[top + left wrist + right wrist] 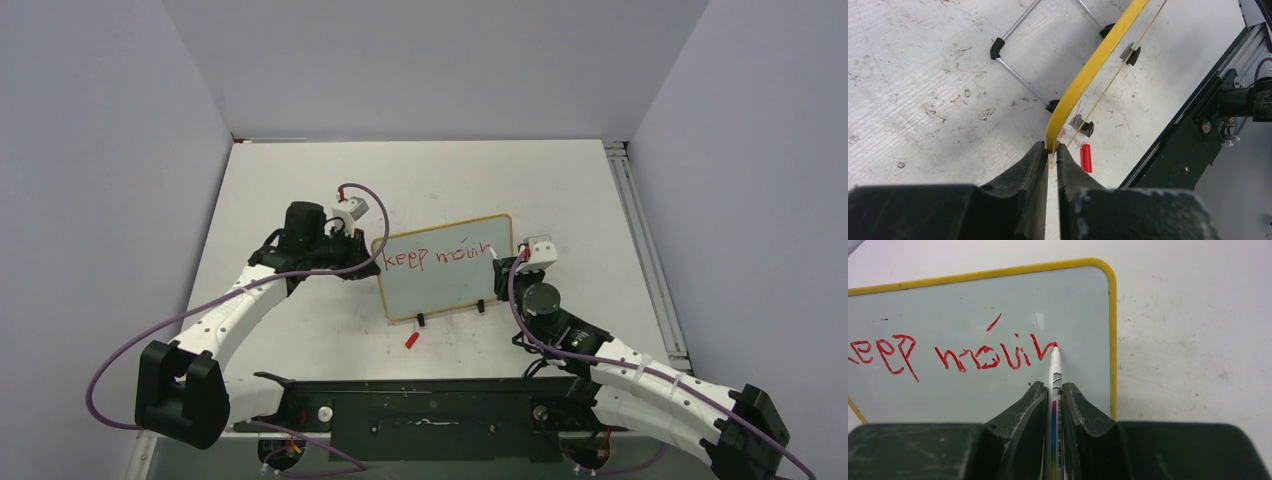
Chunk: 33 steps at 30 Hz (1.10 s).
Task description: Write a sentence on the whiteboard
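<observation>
The whiteboard stands on two black feet mid-table, with a yellow frame. The sentence in red reads "keep movin" on one line, the last letter partly drawn. My left gripper is shut on the board's left frame edge. My right gripper is shut on a white marker, whose red tip touches the board at the end of the lettering.
A red marker cap lies on the table in front of the board, also in the left wrist view. The board's wire stand rests behind it. The black arm-base rail runs along the near edge.
</observation>
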Motion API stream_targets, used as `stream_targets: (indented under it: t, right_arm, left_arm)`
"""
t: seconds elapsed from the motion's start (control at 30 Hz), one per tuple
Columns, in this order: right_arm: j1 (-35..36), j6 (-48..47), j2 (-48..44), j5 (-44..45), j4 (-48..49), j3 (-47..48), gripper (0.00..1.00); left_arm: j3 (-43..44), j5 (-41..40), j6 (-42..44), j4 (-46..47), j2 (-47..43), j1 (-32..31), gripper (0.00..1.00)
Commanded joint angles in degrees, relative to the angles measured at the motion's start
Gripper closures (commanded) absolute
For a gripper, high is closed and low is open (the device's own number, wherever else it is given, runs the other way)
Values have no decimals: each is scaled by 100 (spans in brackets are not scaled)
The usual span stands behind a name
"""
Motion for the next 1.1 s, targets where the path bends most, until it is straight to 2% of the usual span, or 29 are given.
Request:
stream_targets:
  t: [0.0,0.6,0.9,1.07]
  right_arm:
    - [-2,231,-51,91,-104,36,95]
    - [0,413,-229,91,-310,-81,95]
    - [35,341,-724,232,-512,24,95]
    - [24,209,-575,294,-459,79,95]
  left_arm:
    - [198,-5,-32,40,-64,-9,100]
    - [192,-8,-41,40,-82,-9,100]
    - [198,-30,-41,39,-85,-9,100]
    - [190,-30,-41,43,-82,-9,100]
